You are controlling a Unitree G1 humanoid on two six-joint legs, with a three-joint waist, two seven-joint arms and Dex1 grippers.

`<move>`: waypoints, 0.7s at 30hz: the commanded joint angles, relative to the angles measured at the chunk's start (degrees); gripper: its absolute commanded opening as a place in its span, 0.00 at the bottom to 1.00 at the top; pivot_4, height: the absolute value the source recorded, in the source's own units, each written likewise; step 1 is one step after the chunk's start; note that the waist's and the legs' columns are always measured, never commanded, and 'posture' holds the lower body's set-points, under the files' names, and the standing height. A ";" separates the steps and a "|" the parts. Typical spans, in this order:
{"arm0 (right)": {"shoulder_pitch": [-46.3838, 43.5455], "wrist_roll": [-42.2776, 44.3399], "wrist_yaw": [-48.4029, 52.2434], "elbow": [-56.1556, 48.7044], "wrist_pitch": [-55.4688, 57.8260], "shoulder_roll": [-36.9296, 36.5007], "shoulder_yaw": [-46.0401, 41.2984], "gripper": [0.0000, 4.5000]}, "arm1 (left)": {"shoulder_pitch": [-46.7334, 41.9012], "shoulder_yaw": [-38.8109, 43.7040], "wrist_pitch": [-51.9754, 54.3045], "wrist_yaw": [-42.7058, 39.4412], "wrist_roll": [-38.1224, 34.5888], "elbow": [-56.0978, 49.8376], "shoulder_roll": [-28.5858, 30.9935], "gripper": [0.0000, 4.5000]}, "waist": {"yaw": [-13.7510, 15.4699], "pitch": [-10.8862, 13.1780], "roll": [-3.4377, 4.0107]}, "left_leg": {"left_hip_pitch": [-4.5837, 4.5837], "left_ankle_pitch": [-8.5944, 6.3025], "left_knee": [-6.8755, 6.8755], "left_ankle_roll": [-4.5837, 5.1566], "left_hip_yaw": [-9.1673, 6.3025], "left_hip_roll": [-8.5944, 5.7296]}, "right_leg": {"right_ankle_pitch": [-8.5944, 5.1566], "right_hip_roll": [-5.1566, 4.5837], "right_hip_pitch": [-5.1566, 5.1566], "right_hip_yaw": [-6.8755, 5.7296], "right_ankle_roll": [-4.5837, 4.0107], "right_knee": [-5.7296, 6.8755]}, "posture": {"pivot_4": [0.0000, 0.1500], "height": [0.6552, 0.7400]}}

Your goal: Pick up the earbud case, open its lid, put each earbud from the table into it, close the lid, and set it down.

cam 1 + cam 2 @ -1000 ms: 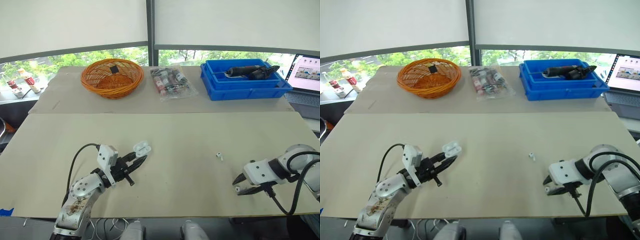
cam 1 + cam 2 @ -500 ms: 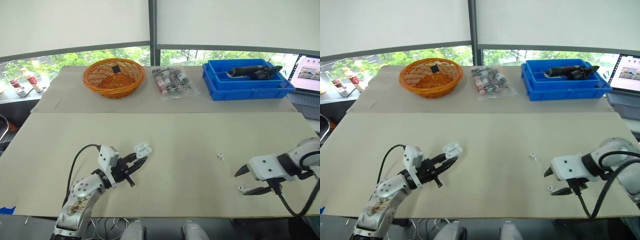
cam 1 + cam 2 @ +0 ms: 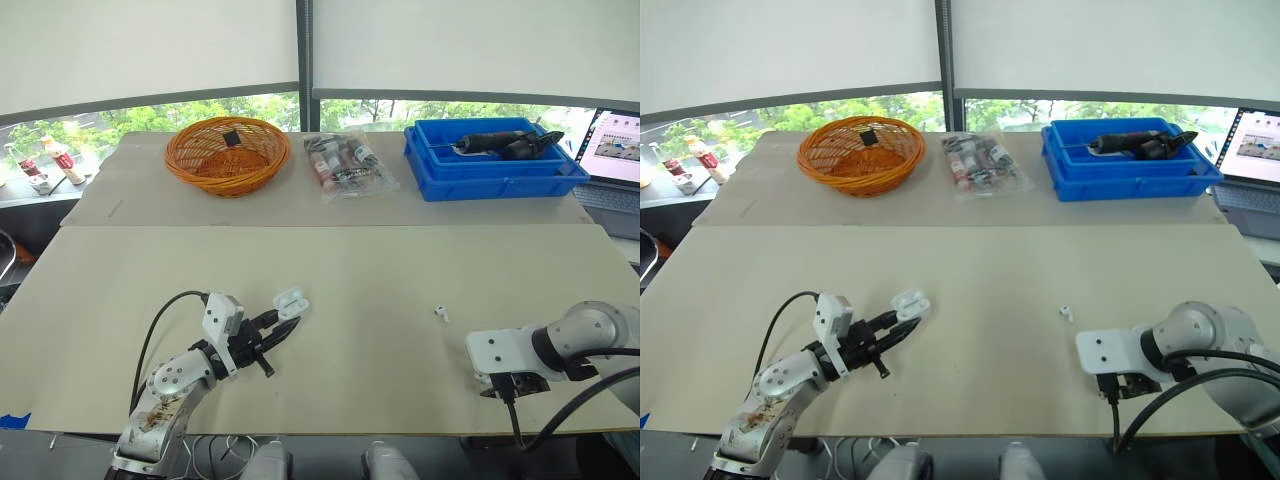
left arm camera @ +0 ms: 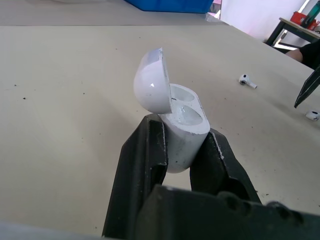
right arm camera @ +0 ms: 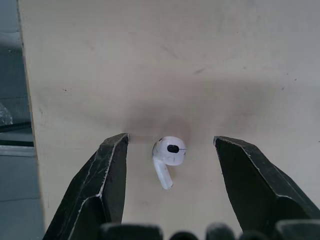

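My left gripper (image 3: pixel 284 318) is shut on the white earbud case (image 3: pixel 290 299), held just above the table at the front left. The case's lid (image 4: pixel 152 87) stands open and both sockets of the case body (image 4: pixel 182 135) look empty. One white earbud (image 3: pixel 439 313) lies on the table right of centre. A second earbud (image 5: pixel 169 152) lies near the table's front edge. My right gripper (image 5: pixel 170 145) points down over it, open, with a finger on each side and not touching it. In the head views that gripper (image 3: pixel 505 384) hides most or all of this earbud.
At the back stand an orange wicker basket (image 3: pixel 224 153), a clear bag of small items (image 3: pixel 345 163) and a blue bin (image 3: pixel 492 170) with a dark tool in it. A laptop (image 3: pixel 612 150) sits at the far right. The table's front edge (image 5: pixel 30 100) is close to my right gripper.
My right gripper has tilted to point more steeply down over the earbud near the front edge, which it now mostly hides. The left gripper with the case has shifted slightly right.
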 commanded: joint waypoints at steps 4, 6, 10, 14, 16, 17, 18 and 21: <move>-1.99 -3.02 0.64 4.49 -2.69 0.28 2.16 0.67 | 0.40 0.25 -0.42 0.57 -0.39 -2.66 0.05 0.14 | 0.04 -0.01 -0.04 | 0.04 0.00 0.02 0.00 -0.01 0.00 | 0.00 -0.01 0.05 0.00 0.00 -0.01 | 1.00 1.00; -1.86 -3.12 0.87 4.98 -3.11 0.24 2.33 0.67 | 0.52 0.25 -0.37 0.61 -0.46 -2.77 0.07 0.14 | 0.15 -0.01 -0.05 | 0.03 0.00 0.02 0.00 -0.02 0.00 | 0.00 -0.01 0.06 0.00 0.00 -0.01 | 1.00 1.00; -1.08 -3.04 1.55 5.43 -3.43 -0.05 2.34 0.49 | 0.39 0.21 -0.26 0.68 -0.51 -2.77 0.02 0.14 | 0.24 -0.02 -0.09 | 0.03 0.00 0.04 0.00 -0.03 -0.01 | 0.00 -0.02 0.09 -0.01 0.00 -0.02 | 1.00 1.00; -1.00 -2.39 2.05 5.16 -3.19 0.46 1.59 0.18 | 0.04 0.10 -0.24 0.63 -0.51 -2.58 -0.01 0.14 | 0.02 -0.07 -0.22 | 0.08 0.00 0.04 0.00 -0.05 0.00 | 0.00 -0.01 0.13 -0.01 0.00 -0.02 | 1.00 1.00; -1.19 -1.85 2.28 4.57 -2.84 0.64 1.18 0.08 | -0.14 0.05 -0.22 0.59 -0.51 -2.47 -0.02 0.14 | 0.01 -0.07 -0.22 | 0.10 0.00 0.05 0.00 -0.07 0.00 | 0.00 -0.01 0.15 -0.01 0.00 -0.02 | 1.00 1.00; -1.29 -1.55 2.42 4.28 -2.79 0.57 0.91 0.08 | -0.26 0.00 -0.24 0.55 -0.50 -2.39 -0.02 0.14 | 0.01 -0.07 -0.22 | 0.11 0.00 0.04 0.00 -0.07 0.00 | 0.00 -0.01 0.15 -0.01 0.00 -0.01 | 1.00 1.00; -1.45 -0.34 2.67 3.43 -2.01 0.55 -0.07 0.08 | -0.43 -0.08 -0.30 0.44 -0.50 -2.35 -0.02 0.14 | 0.01 -0.07 -0.22 | 0.10 0.00 0.03 0.00 -0.07 0.01 | 0.00 0.00 0.14 -0.01 0.00 -0.01 | 1.00 1.00; -2.24 4.09 3.49 0.43 1.95 0.67 -3.03 0.08 | -0.82 -0.15 -0.48 0.22 -0.49 -2.12 -0.02 0.14 | 0.01 -0.06 -0.20 | 0.06 0.00 0.04 0.00 -0.07 0.00 | 0.00 -0.02 0.10 0.00 0.00 -0.01 | 1.00 1.00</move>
